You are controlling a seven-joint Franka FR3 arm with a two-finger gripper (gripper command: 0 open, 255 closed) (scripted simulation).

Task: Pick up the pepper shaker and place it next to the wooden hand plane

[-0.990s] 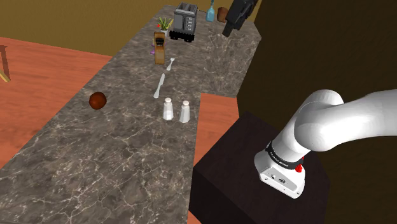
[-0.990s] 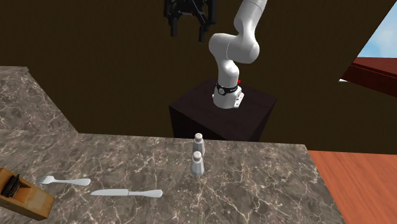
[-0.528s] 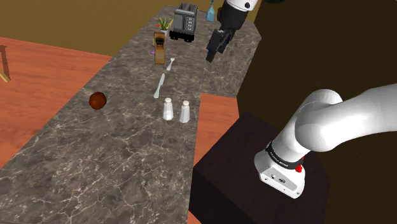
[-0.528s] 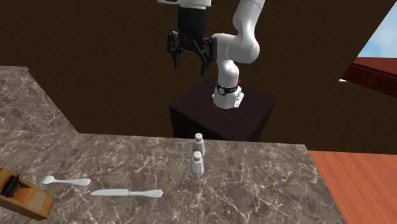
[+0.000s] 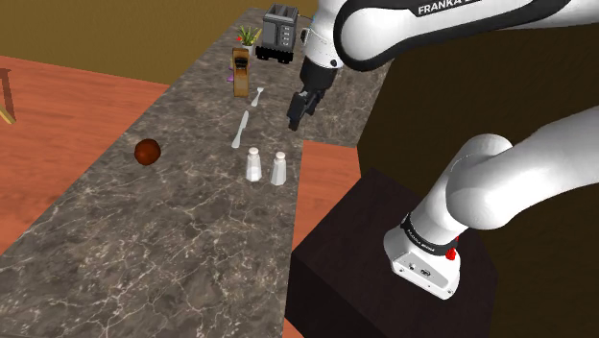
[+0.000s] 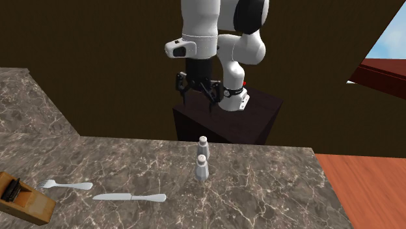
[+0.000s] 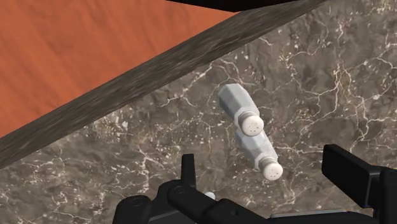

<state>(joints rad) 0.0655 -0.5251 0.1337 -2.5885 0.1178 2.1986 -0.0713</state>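
Two look-alike grey-white shakers stand side by side near the counter's edge by the stand, one [image 5: 253,164] beside the other [image 5: 278,169]; I cannot tell which holds pepper. From across the counter they line up, front [image 6: 202,168] and back [image 6: 203,143]. The wooden hand plane [image 5: 240,69] lies farther along the counter, also seen at the second exterior view's lower left [image 6: 23,202]. My gripper [image 5: 298,110] hangs open and empty well above the shakers [image 6: 196,94]. Looking down along it, both shakers [image 7: 240,107] [image 7: 263,154] sit beneath my gripper [image 7: 259,160], untouched.
A fork [image 5: 258,94] and a knife [image 5: 240,130] lie between the shakers and the plane. A brown ball [image 5: 147,152] rests toward the shoulder view's left. A toaster [image 5: 281,32], a small plant [image 5: 249,36] and a blue bottle [image 5: 317,17] stand at the far end. The marble counter [image 5: 173,240] drops to orange floor.
The arm has swung down from the far end of the counter toward the shakers. The fingers stayed apart; nothing on the counter moved.
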